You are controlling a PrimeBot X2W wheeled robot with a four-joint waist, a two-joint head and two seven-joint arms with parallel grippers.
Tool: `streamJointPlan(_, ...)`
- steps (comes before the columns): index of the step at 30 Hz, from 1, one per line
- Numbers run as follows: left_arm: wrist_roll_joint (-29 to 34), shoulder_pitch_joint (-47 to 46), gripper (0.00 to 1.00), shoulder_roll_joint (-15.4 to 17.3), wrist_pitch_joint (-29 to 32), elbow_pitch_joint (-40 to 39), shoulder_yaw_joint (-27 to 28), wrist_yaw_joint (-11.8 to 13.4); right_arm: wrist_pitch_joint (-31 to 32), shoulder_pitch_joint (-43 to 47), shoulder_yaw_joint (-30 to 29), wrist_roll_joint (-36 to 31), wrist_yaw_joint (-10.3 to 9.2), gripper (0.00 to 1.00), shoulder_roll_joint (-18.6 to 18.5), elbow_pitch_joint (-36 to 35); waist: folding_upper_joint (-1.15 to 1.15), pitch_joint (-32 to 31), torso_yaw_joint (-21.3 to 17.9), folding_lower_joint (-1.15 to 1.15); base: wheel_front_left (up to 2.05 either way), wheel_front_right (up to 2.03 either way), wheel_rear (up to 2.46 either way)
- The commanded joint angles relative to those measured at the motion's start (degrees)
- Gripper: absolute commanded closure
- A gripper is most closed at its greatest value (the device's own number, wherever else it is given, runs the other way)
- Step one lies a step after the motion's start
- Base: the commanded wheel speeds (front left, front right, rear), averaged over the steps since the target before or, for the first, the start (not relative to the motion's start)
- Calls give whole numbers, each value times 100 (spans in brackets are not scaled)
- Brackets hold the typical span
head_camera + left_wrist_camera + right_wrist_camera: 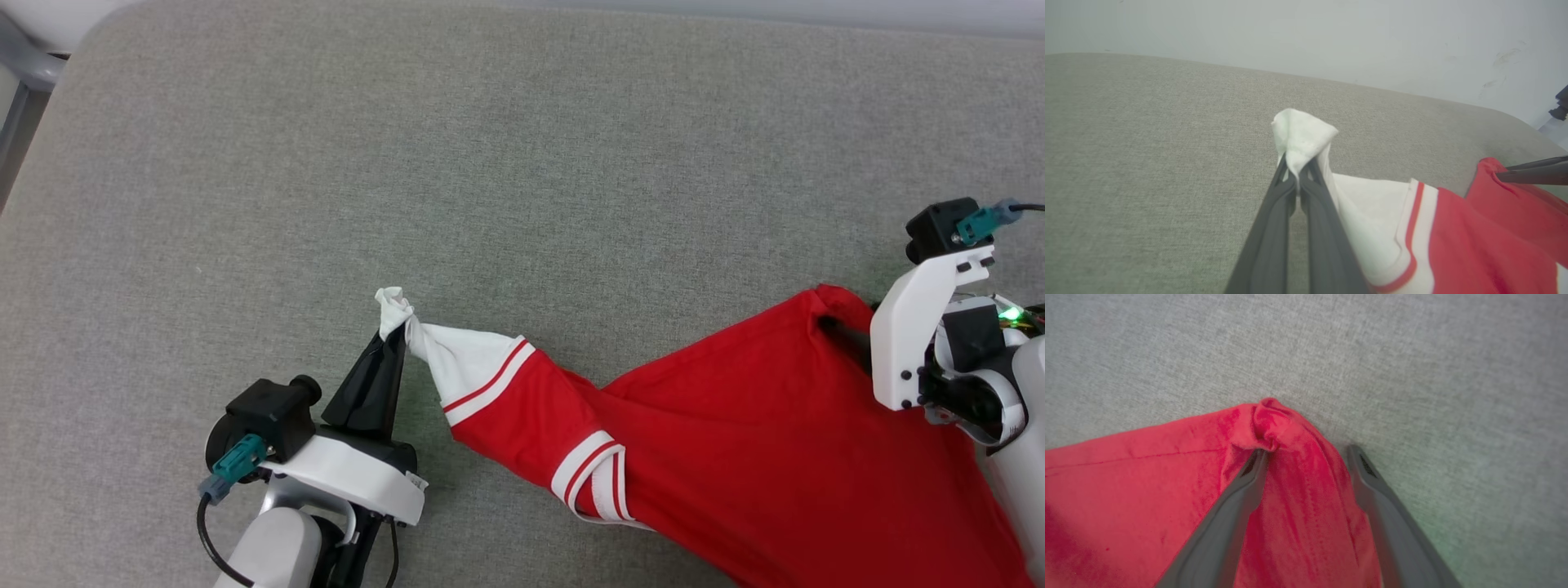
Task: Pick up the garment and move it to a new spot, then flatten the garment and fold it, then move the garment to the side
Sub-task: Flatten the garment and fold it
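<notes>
Red jersey T-shirt with white sleeves and striped trim (735, 441) is seen lying across the lower right of the grey fabric worktop (490, 163). A white sleeve tip is pinched tight in the closed left hand (1296, 167), and the sleeve is stretched out to the left. The right hand (1308, 451) is spread wide open, set astride a bunched red corner of the shirt.

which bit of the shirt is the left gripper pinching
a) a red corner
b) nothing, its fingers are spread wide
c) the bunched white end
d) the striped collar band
c: the left gripper is shut on the bunched white tip of the shirt, clear in the left wrist view and the head view.
</notes>
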Motion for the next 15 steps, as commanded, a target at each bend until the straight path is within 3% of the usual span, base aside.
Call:
streamJointPlan(1,21,-63,100,-15,-41,-12,15,-18,352,449,355,183,9,57,181,467,0,18,-12,0,0,0,0)
streamJointPlan(2,23,-50,100,-15,-41,-4,15,-23,408,462,420,274,10,70,197,542,0,23,-21,0,0,0,0)
streamJointPlan(3,30,-40,100,-14,-41,-3,18,-26,437,444,468,358,10,100,200,583,0,26,-31,0,0,0,0)
streamJointPlan(7,51,-23,100,32,-42,20,20,-31,119,146,452,509,0,100,89,516,0,-44,-71,0,0,0,0)
streamJointPlan(9,67,-21,100,115,-42,-7,66,-34,-475,-183,-29,647,-5,100,-31,286,0,-246,-104,0,0,0,0)
streamJointPlan(15,119,-276,100,413,-42,-126,79,-40,-997,-333,-584,490,0,100,-34,-171,0,-605,-242,0,0,0,0)
